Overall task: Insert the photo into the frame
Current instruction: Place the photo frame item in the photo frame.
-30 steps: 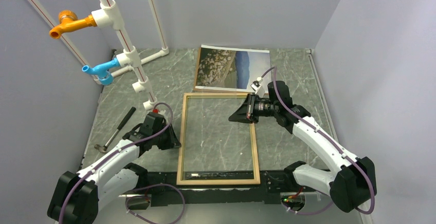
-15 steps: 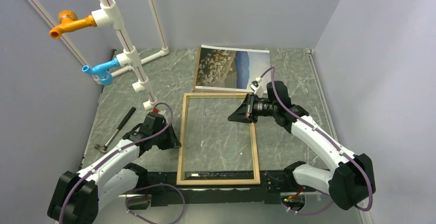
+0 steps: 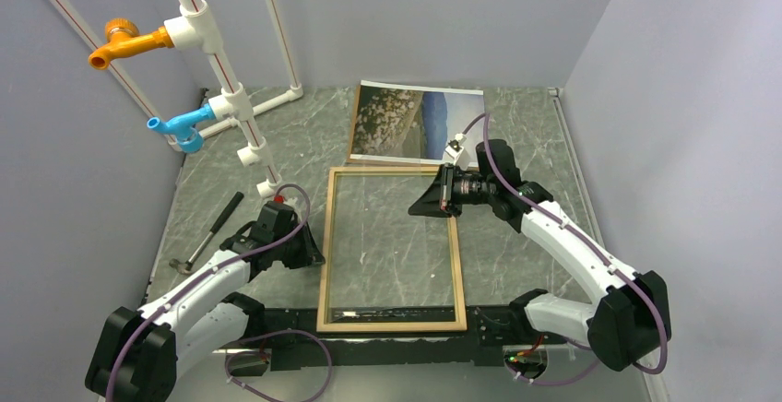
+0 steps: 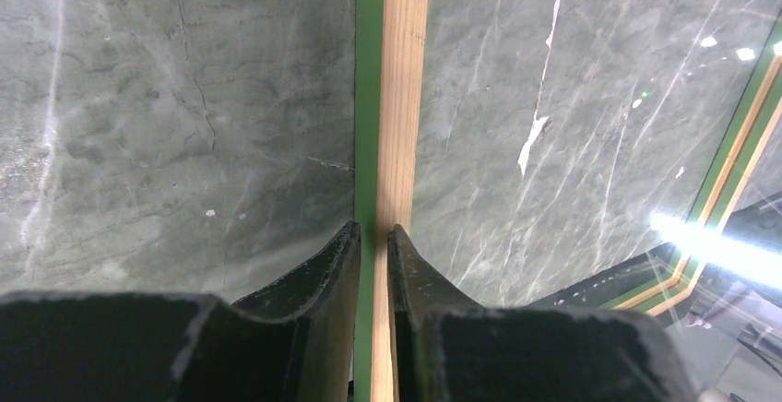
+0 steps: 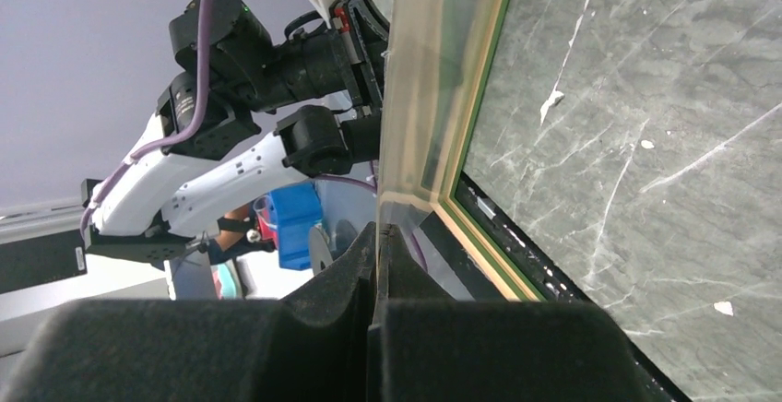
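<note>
**Inventory.** One frame (image 3: 392,321), one photo (image 3: 420,124), two grippers. Also present: one clear plastic sheet, one hammer (image 3: 210,232), one white pipe stand (image 3: 226,79) carrying one orange tap (image 3: 124,42) and one blue tap (image 3: 180,127).

**Location of task items.** The frame sits in the centre of the top view on the marble table (image 3: 526,135), pale wood face up, with its long sides running from near to far. The photo lies print-up just beyond the frame's far edge at upper centre. It is outside the frame, and neither gripper touches it.

**Left gripper (image 3: 315,253).** It is positioned at the frame's left rail, centre-left of the top view. In the left wrist view the rail (image 4: 406,98) runs straight up the middle, green strip beside pale wood, and enters the narrow gap of the left gripper (image 4: 373,236). Both fingers (image 4: 318,277) straddle the rail, still part open.

**Right gripper (image 3: 417,208).** It is positioned at the upper right part of the frame. In the right wrist view the fingertips (image 5: 355,264) are pressed together with no gap, directly below the edge of a clear plastic sheet. It cannot be told whether anything is pinched between them.
</note>
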